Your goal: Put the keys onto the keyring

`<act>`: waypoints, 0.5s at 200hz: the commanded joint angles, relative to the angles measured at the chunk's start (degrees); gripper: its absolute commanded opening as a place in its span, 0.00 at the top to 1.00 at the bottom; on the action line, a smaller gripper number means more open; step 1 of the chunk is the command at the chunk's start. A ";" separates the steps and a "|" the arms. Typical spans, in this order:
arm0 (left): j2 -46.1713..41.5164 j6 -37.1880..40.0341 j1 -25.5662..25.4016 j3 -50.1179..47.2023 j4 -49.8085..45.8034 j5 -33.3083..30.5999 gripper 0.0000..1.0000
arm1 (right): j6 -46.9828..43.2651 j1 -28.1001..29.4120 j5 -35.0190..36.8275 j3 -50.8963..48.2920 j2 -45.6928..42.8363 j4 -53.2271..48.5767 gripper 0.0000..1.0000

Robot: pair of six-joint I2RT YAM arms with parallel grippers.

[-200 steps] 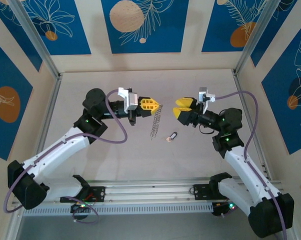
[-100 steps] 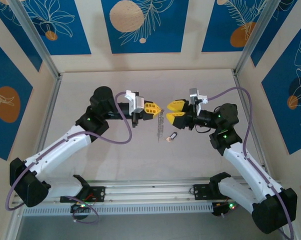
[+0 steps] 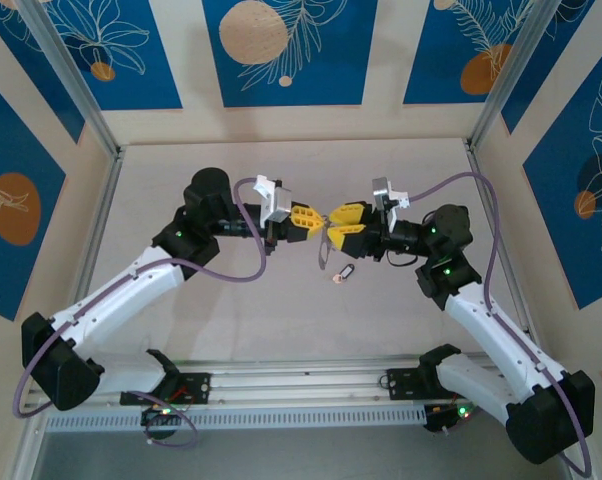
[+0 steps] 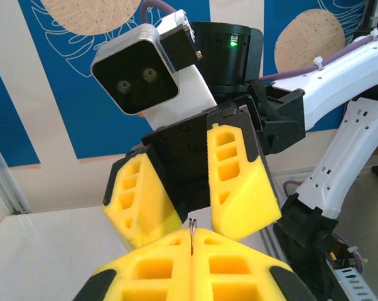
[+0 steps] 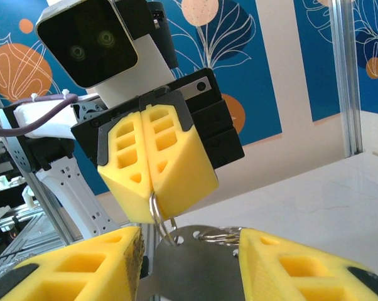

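My left gripper [image 3: 316, 221] is shut on the keyring [image 3: 324, 250], which hangs from its yellow fingers above the table's middle. In the left wrist view only the ring's thin edge [image 4: 193, 231] sticks out between the closed pads. In the right wrist view the grey wire loop [image 5: 156, 213] runs through a hole in a flat metal plate [image 5: 201, 269]. My right gripper [image 3: 332, 227] faces the left one tip to tip. Its jaws are open, one finger [image 5: 107, 263] on each side of that plate. The keys, a tiny dark oblong piece [image 3: 345, 273], lie on the table just below the grippers.
Several smaller rings [image 5: 223, 236] hang from the plate's other holes. Beige table [image 3: 231, 330] surrounds the work spot, walled by blue-patterned panels [image 3: 281, 50] with an aluminium frame post [image 3: 101, 140] at each back corner. Purple cables [image 3: 236, 270] loop off both arms.
Both grippers have come together over the table's middle, the right moving leftward to the keyring. My right gripper's jaws have narrowed around the hanging plate.
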 commanded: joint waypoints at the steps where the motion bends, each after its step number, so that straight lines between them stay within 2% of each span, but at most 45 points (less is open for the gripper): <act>1: 0.33 -1.49 -0.58 2.43 0.28 2.82 1.00 | -1.02 0.51 0.33 2.14 0.25 0.36 0.56; 39: 0.73 -2.13 -0.84 2.55 0.15 3.57 1.00 | -0.88 0.66 0.70 2.68 0.86 0.67 0.60; 70: 1.02 -2.36 -1.05 2.75 -0.03 3.84 1.00 | -0.67 0.89 0.51 2.97 1.79 1.00 0.67; 92: 1.27 -2.50 -1.10 3.09 -0.46 4.20 1.00 | -0.24 1.03 0.51 3.08 2.34 1.90 0.78; 100: 1.37 -2.61 -1.21 3.11 -0.61 4.37 1.00 | -0.06 1.02 0.36 3.06 2.63 2.18 0.87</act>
